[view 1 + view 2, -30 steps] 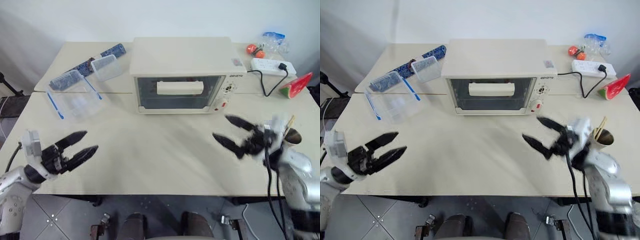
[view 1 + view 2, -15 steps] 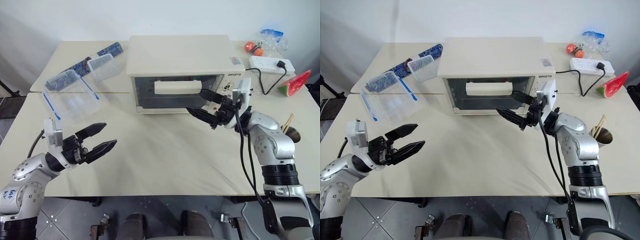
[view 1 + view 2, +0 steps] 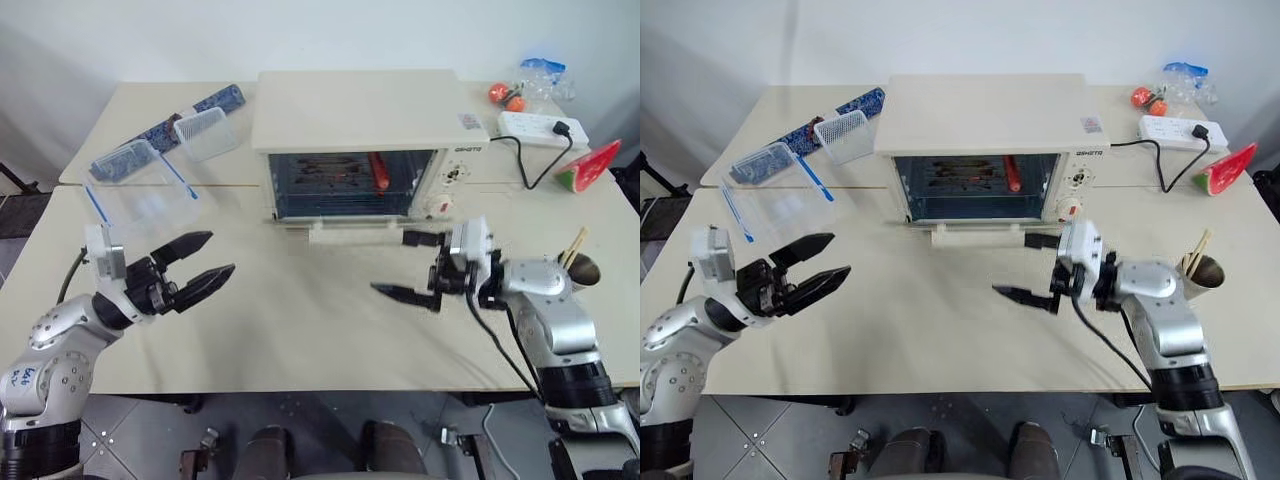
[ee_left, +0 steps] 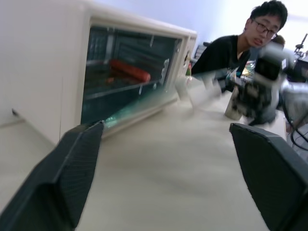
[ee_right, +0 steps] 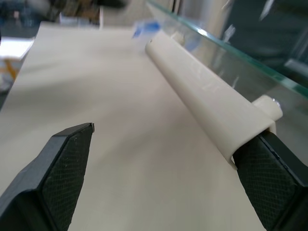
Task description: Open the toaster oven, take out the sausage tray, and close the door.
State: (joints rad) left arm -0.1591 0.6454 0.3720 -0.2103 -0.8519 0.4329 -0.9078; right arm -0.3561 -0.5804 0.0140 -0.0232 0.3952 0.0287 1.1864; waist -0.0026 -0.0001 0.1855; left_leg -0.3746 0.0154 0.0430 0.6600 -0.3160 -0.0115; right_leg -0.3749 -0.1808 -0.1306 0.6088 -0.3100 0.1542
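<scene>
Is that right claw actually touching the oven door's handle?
Touching. In the right wrist view one finger sits against the end of the handle, with no gap visible; the right gripper stands open.

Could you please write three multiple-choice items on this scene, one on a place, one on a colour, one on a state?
1. Where is the sausage?
A. On the table beside the lidless boxes
B. Inside the toaster oven
C. Between the right gripper's fingers

2. What colour is the door's handle?
A. Cream
B. Black
C. Blue

3. How does the door stand?
A. Shut upright
B. Taken off and lying on top of the oven
C. Swung down open

Answers:
1. B, the red sausage lies on the tray in the open oven.
2. A, the bar matches the cream oven body.
3. C, the glass panel lies low in front of the oven, with the handle out front and one finger of the right gripper at the handle's end.
</scene>
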